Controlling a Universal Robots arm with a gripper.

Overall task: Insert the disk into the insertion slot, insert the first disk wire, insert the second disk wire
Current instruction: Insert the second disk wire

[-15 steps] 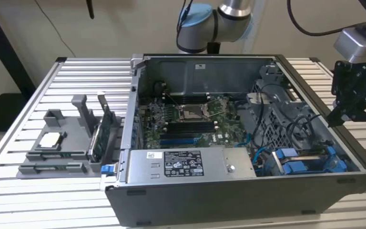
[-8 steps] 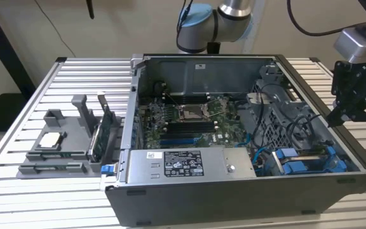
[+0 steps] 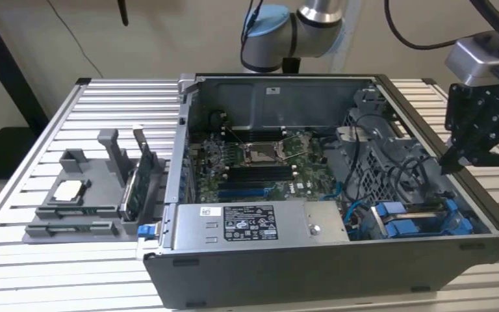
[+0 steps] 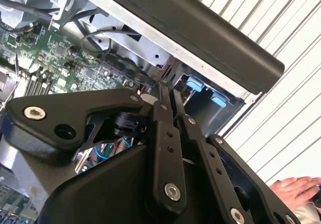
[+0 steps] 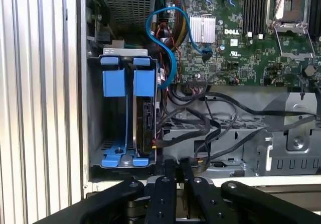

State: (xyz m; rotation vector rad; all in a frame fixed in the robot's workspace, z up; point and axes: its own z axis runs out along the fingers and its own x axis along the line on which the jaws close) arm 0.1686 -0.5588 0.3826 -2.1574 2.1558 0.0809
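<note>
Bright even light, soft shadows, mild blur

Slatted table [image 3: 50,276] with open computer case [image 3: 319,279] and grey parts stand [image 3: 67,229]

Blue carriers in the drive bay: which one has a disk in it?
The carrier nearer the motherboard: a dark disk sits edge-on inside it. The other carrier, against the case's outer wall, is just an empty blue frame.
</note>
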